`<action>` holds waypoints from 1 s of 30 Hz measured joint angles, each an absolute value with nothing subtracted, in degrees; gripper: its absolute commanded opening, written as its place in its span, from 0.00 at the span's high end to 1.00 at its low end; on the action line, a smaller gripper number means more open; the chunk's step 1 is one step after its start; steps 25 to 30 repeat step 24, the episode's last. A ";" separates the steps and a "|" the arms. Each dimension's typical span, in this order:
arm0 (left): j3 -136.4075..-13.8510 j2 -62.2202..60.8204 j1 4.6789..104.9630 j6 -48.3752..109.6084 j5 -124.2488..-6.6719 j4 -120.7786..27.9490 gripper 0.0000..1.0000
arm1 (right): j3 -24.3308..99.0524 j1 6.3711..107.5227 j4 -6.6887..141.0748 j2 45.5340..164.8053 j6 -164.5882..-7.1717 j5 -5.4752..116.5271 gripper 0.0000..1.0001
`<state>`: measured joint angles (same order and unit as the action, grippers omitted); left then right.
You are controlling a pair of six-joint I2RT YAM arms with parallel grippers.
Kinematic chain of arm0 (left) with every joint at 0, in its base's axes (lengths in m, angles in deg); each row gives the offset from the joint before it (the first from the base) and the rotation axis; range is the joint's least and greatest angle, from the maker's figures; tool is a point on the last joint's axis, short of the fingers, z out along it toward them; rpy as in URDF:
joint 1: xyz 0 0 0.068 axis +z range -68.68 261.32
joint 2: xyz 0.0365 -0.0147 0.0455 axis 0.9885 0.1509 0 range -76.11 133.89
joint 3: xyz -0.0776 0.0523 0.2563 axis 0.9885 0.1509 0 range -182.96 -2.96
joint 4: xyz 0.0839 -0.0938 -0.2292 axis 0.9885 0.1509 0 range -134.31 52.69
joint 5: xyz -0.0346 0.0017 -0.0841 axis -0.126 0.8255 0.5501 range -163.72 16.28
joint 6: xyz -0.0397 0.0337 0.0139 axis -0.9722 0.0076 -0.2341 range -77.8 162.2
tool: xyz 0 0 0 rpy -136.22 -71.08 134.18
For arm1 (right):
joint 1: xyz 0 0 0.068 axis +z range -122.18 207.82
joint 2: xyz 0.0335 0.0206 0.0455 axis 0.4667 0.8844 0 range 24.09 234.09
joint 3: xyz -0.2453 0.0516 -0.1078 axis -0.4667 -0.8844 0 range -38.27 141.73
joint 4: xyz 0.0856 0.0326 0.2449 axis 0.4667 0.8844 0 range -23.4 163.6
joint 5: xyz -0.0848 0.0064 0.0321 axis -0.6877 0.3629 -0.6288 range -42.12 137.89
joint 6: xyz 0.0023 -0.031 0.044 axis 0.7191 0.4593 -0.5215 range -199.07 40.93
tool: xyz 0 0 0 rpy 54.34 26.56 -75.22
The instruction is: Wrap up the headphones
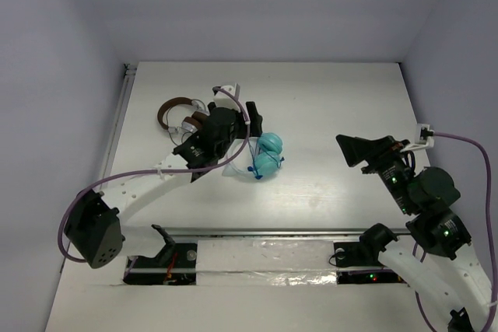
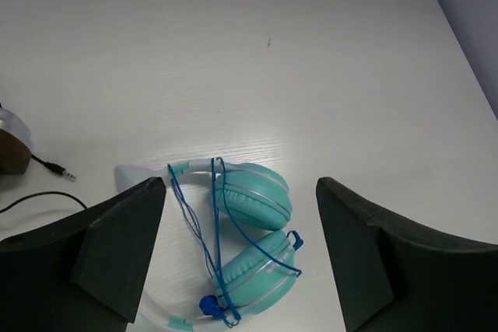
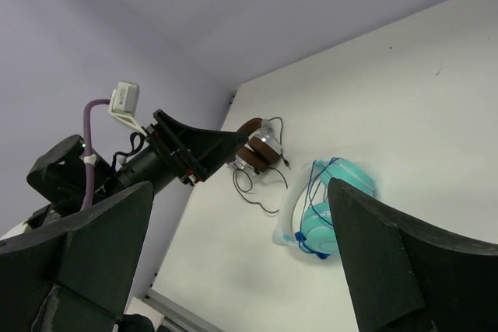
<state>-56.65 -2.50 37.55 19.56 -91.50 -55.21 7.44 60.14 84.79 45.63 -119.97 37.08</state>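
Observation:
The headphones (image 1: 266,156) lie flat near the table's middle, with teal ear cups, a white headband (image 2: 159,318) and a thin blue cable (image 2: 216,227) looped several times round the cups and band. They also show in the left wrist view (image 2: 253,196) and the right wrist view (image 3: 334,196). My left gripper (image 1: 253,124) is open and empty, just above and left of the headphones, which sit between its fingers in the wrist view. My right gripper (image 1: 350,149) is open and empty, well to the right of them.
Brown-banded headphones (image 1: 180,114) with a thin black cable (image 3: 261,196) lie behind the left arm at the table's left; the cable's plug (image 2: 58,169) rests nearby. A metal rail (image 1: 272,232) runs along the near edge.

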 measured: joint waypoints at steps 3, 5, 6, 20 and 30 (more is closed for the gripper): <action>-56.48 -2.83 37.55 19.32 -91.24 -54.97 0.20 | 7.44 60.14 85.82 45.04 -119.71 36.68 0.00; -55.82 -4.19 37.55 19.19 -91.07 -54.79 0.18 | 7.48 60.14 86.15 44.45 -119.40 36.25 0.00; -55.41 -5.26 37.55 19.19 -91.00 -54.55 0.12 | 7.64 60.14 86.52 44.23 -119.25 36.05 0.00; -54.84 -23.92 37.55 18.95 -87.85 -53.44 0.06 | 12.77 60.14 91.02 38.72 -114.31 30.54 0.00; -54.84 -27.92 37.55 18.93 -87.66 -53.44 0.04 | 13.08 60.14 91.04 38.81 -113.22 30.45 0.00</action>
